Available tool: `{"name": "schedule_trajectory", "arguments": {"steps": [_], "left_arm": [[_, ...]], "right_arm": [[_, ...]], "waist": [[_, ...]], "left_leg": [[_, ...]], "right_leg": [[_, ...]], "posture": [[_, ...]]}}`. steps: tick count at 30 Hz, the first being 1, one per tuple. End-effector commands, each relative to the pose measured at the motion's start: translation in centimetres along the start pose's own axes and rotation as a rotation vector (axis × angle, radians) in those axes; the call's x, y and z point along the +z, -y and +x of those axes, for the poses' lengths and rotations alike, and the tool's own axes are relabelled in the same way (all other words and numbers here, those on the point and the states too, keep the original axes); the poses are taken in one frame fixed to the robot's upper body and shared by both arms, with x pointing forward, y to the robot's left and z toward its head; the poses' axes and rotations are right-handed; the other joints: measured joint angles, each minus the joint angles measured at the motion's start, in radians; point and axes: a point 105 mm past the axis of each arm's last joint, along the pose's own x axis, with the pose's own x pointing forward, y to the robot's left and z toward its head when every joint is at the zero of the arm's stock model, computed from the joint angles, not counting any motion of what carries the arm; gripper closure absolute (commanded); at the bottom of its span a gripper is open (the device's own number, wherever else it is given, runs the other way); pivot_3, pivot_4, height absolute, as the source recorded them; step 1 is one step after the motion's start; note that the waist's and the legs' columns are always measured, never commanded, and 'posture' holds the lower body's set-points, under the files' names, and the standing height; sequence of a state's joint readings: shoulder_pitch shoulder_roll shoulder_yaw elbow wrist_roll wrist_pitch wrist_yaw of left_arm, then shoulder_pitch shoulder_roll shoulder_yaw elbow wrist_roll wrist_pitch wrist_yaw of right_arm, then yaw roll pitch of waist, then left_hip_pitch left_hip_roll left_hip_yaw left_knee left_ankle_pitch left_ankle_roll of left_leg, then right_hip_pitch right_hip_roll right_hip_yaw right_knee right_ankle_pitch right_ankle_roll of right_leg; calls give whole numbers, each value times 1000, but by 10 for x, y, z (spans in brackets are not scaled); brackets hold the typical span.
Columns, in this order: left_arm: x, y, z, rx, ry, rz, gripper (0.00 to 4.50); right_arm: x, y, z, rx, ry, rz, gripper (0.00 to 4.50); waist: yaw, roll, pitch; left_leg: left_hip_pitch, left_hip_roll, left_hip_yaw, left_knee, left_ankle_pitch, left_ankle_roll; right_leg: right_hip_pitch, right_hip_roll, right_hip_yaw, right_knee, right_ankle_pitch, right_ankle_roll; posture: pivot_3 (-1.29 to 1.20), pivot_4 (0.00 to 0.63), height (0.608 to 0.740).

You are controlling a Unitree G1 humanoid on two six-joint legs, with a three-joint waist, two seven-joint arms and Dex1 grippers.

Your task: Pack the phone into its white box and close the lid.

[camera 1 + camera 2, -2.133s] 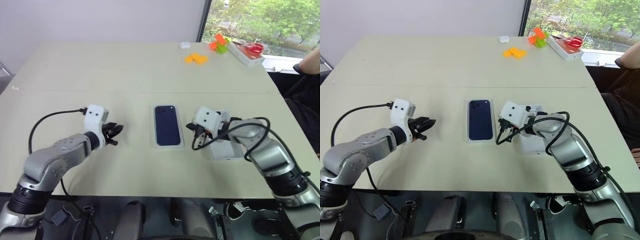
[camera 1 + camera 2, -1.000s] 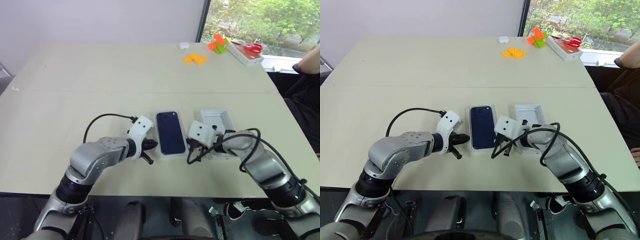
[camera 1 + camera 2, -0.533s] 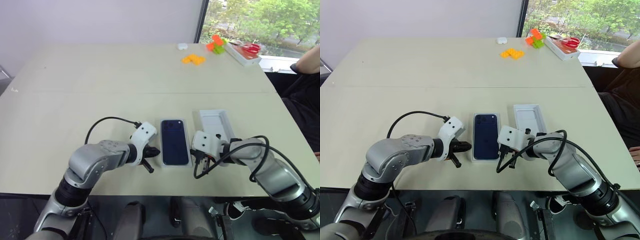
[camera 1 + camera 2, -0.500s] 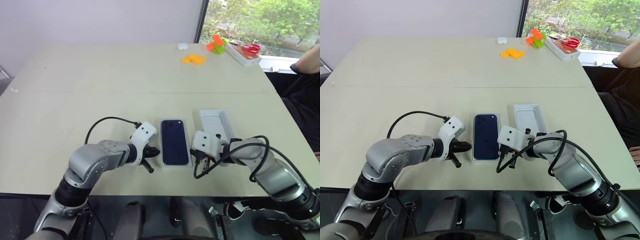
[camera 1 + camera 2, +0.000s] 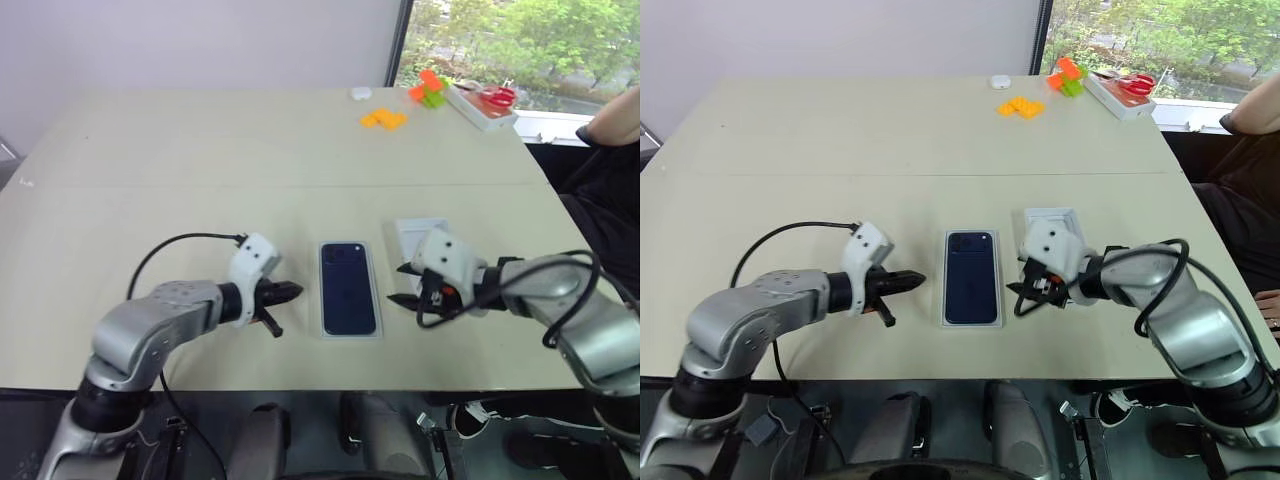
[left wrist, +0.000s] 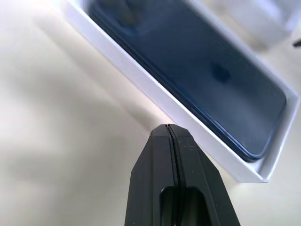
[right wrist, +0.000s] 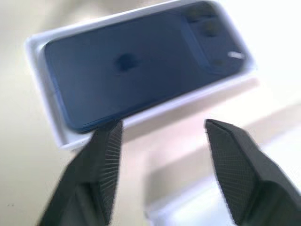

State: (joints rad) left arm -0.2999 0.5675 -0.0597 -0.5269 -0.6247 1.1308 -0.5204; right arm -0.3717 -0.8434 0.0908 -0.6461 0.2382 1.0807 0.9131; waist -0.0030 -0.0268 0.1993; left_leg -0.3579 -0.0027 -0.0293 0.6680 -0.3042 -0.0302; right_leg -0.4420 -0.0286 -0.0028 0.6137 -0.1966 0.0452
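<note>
Both arms reach in low over the table, left gripper (image 5: 290, 293) pinched together beside the phone; right gripper (image 7: 160, 141) fingers apart, holding nothing

Both eye views look forward and down from the head over the whole table (image 5: 200, 150), while each wrist view sits close along its own fingers, sharing the phone (image 6: 188, 70) in the white box (image 6: 141, 77).
</note>
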Motion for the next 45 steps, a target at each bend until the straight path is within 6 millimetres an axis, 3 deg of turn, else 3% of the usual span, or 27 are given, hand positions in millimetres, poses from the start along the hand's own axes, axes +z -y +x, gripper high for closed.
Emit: {"name": "schedule_trajectory", "arguments": {"steps": [1,4,7,10,16,19,23,26,28,31,34,38,45], "left_arm": [[18,0,-17,-15,137,136,4500],[14,3,-24,-51,146,308,4500],[11,25,-31,-202,173,401,4500],[12,44,-37,-333,199,398,4500],[14,52,-43,-387,218,374,4500],[13,52,-43,-385,211,371,4500],[9,48,-44,-370,201,364,4500],[8,36,-46,-312,200,339,4500],[14,13,-52,-201,237,304,4500],[24,-19,-66,-53,297,252,4500],[25,-35,-76,24,312,241,4500],[24,-67,-97,163,294,254,4500],[20,-80,-104,205,260,263,4500]], "right_arm": [[4,13,-5,-68,-21,126,1730],[-7,30,3,-159,-106,294,1730],[-15,39,11,-214,-175,402,1730],[-22,40,20,-241,-226,460,1730],[-30,40,28,-269,-237,520,1730],[-29,40,29,-273,-229,528,2569],[-24,44,26,-295,-212,522,4465],[-11,53,18,-345,-165,495,4465],[18,51,9,-299,-31,437,4465],[65,22,2,-15,273,480,4465],[83,5,-2,131,423,503,4465],[110,-31,31,405,622,795,4465],[130,-60,68,558,604,1185,4465]], "waist": [[-6,0,0],[-11,0,0],[-9,0,0],[-7,0,0],[-11,0,0],[-12,0,0],[-14,0,0],[-15,0,0],[-16,1,0],[-18,1,0],[-14,1,0],[-17,0,0],[-15,2,1]], "left_leg": [[0,0,0,0,0,0],[0,0,0,0,0,0],[0,0,2,0,0,0],[-2,0,2,0,0,0],[-3,0,2,0,-1,1],[-2,0,2,0,-1,1],[-1,1,2,0,-1,1],[-1,1,2,0,-1,1],[-1,1,2,0,-1,1],[-1,2,1,-1,-1,1],[0,7,0,-1,-2,3],[0,12,1,-1,-2,4],[0,15,2,-1,-2,4]], "right_leg": [[0,0,0,0,0,0],[0,0,0,0,0,0],[0,-1,1,0,0,-1],[-1,-1,1,-1,1,-2],[-2,-1,1,-2,0,0],[-1,0,1,-1,0,0],[-1,1,1,0,0,0],[-1,1,1,0,0,0],[-2,1,1,0,0,0],[-2,3,1,0,2,3],[-2,7,0,0,2,4],[-2,9,0,0,3,2],[-4,11,2,-1,6,-9]], "posture": [[0,150,730],[0,150,730],[0,150,730],[0,150,730],[0,150,730],[0,150,730],[0,150,730],[0,150,730],[0,150,730],[0,150,730],[0,150,730],[0,150,730],[0,150,730]]}}
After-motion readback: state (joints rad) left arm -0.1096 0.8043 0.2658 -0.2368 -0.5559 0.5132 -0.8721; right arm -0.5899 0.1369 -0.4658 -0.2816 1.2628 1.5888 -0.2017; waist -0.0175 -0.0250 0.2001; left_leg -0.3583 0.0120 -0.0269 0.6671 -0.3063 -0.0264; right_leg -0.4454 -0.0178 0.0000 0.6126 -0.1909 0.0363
